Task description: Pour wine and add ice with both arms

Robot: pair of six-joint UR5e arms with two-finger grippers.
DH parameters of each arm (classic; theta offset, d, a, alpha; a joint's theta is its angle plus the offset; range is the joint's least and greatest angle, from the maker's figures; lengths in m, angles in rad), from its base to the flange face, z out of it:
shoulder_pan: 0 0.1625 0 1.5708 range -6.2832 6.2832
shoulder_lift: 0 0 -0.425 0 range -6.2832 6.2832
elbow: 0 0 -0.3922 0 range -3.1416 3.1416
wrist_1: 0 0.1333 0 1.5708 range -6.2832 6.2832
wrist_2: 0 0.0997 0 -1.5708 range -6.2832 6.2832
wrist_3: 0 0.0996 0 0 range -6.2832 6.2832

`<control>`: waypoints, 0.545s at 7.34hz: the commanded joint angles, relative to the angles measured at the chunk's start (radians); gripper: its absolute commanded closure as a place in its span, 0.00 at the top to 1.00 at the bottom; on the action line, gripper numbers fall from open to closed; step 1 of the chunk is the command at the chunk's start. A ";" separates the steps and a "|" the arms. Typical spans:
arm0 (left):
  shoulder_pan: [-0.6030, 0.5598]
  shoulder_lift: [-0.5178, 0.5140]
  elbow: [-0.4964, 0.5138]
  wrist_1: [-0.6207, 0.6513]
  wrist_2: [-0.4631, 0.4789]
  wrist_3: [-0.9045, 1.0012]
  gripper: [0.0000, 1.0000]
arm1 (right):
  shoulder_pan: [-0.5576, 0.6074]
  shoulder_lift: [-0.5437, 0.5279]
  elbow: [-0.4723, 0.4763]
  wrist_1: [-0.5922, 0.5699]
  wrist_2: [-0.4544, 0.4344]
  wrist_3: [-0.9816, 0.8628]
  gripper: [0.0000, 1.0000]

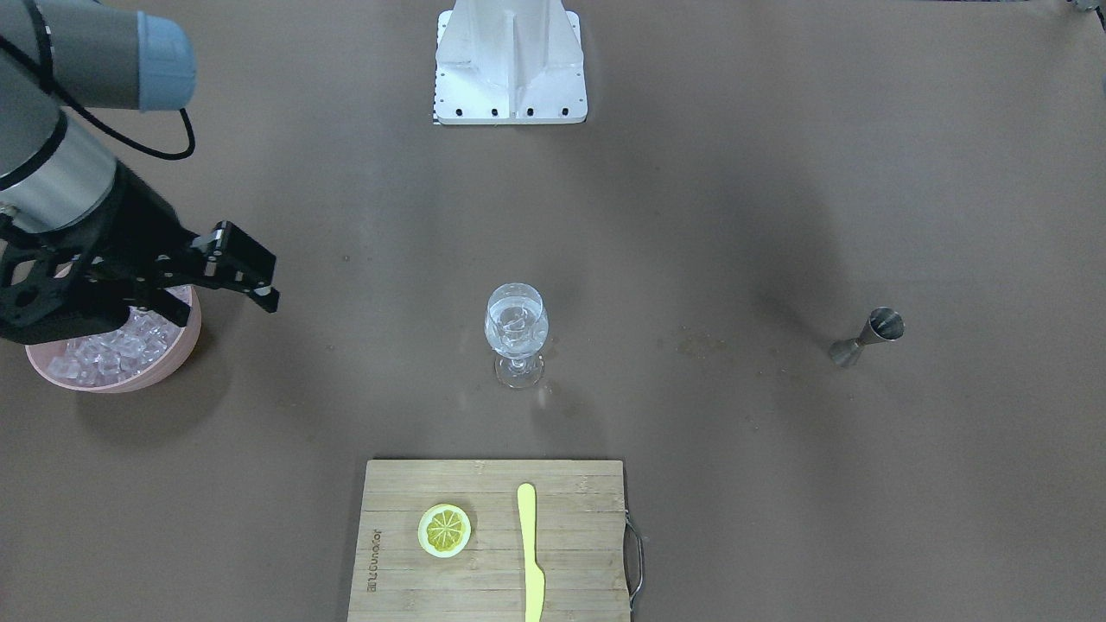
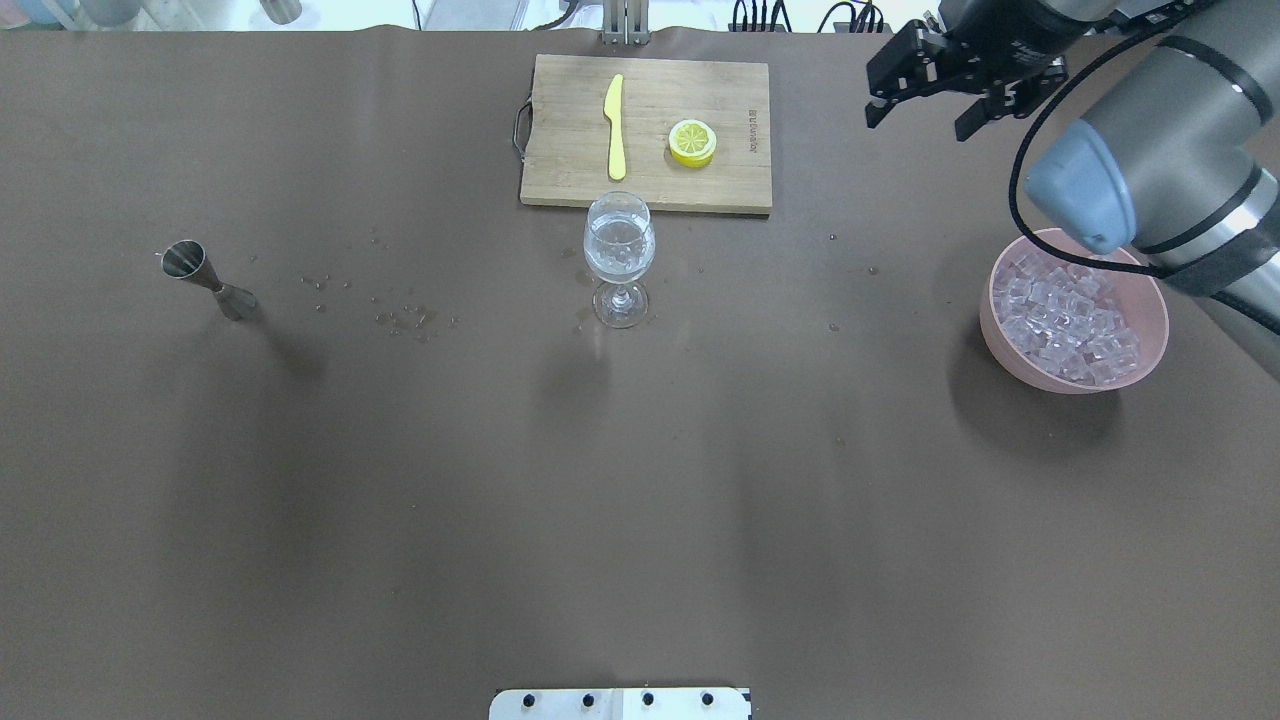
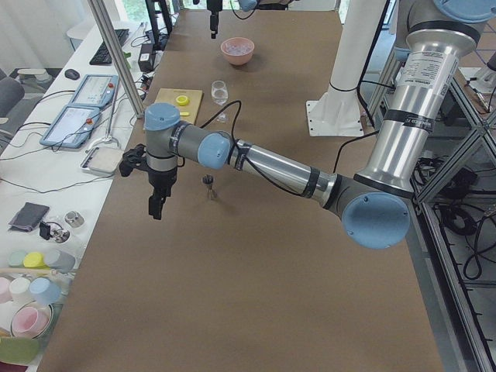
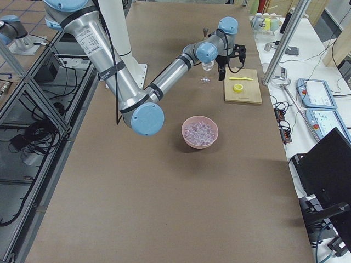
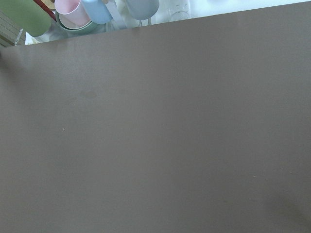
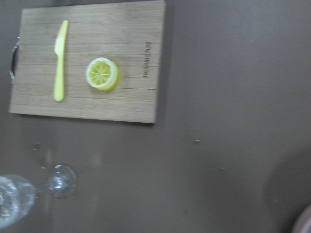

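Open tabletop (image 2: 810, 330) between wine glass (image 2: 620, 250) and pink bowl (image 2: 1000, 345); cutting board (image 2: 560, 120) beyond glass.

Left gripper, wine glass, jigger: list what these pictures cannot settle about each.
- left gripper: shows only in the exterior left view, small; open or shut cannot be told.
- wine glass: how much it holds is unclear, clear contents too small in the fixed views; the right wrist view is blurred and its edge cuts the glass off.
- jigger: whether anything is left inside, too small in every view.
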 commanded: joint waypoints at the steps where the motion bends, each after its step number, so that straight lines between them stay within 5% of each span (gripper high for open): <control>1: -0.023 0.038 -0.011 0.056 -0.031 0.035 0.99 | 0.138 -0.100 -0.007 -0.219 -0.009 -0.396 1.00; 4: -0.042 0.213 -0.091 -0.025 -0.063 0.098 0.99 | 0.339 -0.261 -0.061 -0.294 -0.033 -0.769 1.00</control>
